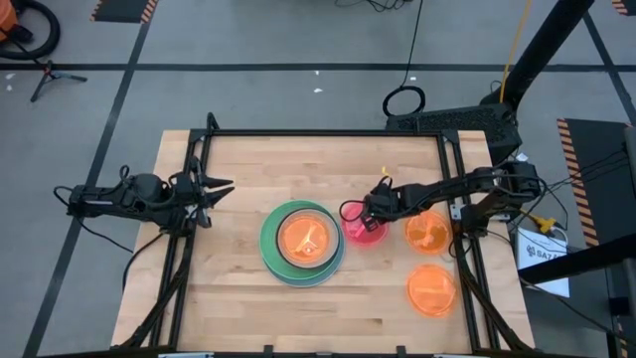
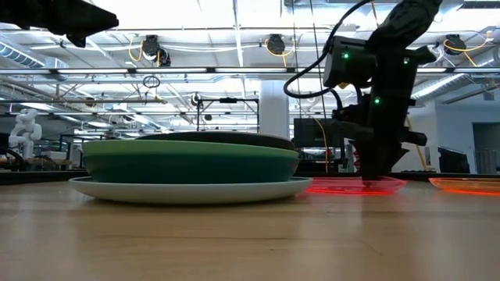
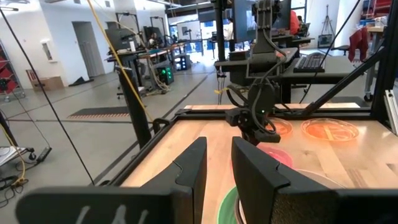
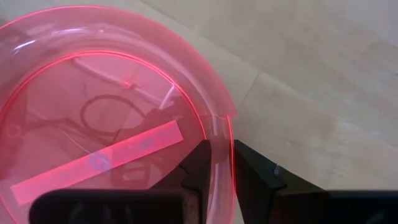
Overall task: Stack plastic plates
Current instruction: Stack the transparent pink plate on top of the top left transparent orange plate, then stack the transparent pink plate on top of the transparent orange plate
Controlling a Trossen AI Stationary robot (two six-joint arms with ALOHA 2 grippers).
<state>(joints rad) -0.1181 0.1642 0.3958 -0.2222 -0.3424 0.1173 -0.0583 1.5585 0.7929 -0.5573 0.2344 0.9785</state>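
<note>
The right gripper (image 4: 216, 163) has its jaws part open around the pink plate's (image 4: 93, 124) rim, on the table (image 1: 238, 288). Next: lift it onto the stack (image 1: 302, 242). The left gripper (image 1: 207, 191) waits slightly open, empty.

Pink plate (image 4: 93, 112) (translucent), two orange plates (image 1: 430, 261) — green-teal stack (image 2: 187, 162).

Even, bright overhead light on the table (image 1: 238, 298); shadows beneath the arms faint and soft. Low view backlit by ceiling strip lamps (image 2: 234, 16), so the plate stack (image 2: 187, 168) reads dark and the near tabletop blurs. Right wrist view: pink plate (image 4: 93, 118) glows, rim catching glare; fingers (image 4: 199, 165) soft-edged, out of focus.
</note>
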